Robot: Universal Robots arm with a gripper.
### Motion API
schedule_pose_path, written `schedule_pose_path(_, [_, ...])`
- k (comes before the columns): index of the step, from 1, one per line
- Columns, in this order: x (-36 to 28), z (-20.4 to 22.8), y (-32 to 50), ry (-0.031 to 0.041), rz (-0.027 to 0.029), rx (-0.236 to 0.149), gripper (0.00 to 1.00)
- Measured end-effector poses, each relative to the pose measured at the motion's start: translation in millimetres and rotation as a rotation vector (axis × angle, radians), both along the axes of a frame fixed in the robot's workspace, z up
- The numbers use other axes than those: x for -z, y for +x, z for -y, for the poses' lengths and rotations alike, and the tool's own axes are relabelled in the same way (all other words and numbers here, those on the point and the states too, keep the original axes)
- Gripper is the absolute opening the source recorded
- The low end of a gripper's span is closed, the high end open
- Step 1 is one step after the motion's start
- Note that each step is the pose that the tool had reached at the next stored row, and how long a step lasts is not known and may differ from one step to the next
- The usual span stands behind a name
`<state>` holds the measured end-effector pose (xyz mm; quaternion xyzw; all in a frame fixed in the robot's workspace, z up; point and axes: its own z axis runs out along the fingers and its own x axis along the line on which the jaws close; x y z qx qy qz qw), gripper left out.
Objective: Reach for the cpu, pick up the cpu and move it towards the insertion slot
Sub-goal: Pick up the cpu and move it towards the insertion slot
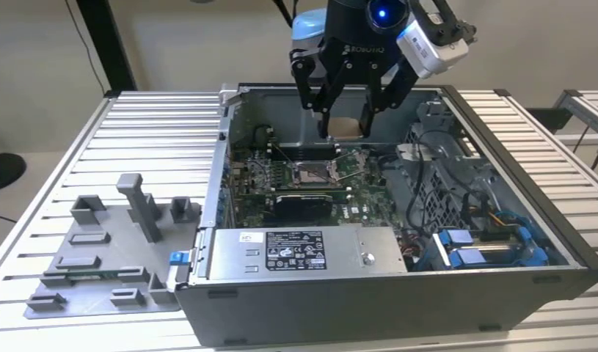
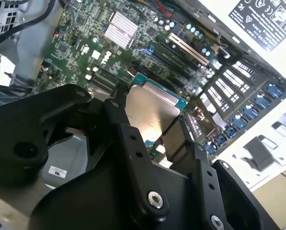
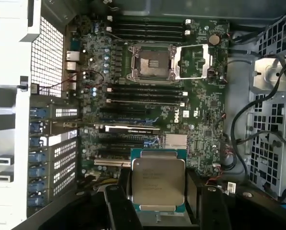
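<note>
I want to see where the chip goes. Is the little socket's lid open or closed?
Open. In the first wrist view the insertion slot shows its dark centre, its metal frame flipped aside. The tool holds the cpu, not yet in.

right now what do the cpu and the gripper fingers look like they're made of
The cpu: looks like a brushed silvery metal lid, showing a dull sheen, on a green board edge. Gripper fingers: matte black, with bolts through them; metal or hard plastic, hard to say which.
</note>
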<state>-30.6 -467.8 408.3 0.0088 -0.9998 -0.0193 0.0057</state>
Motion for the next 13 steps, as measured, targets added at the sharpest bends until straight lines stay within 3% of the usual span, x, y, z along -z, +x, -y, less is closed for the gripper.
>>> schedule_pose_path(6, [0.0,-0.2,0.6,0.0,0.0,0.0,0.0])
schedule_pose_path(13, [0.1,-3.6,0.6,0.0001,0.0,0.0,0.0])
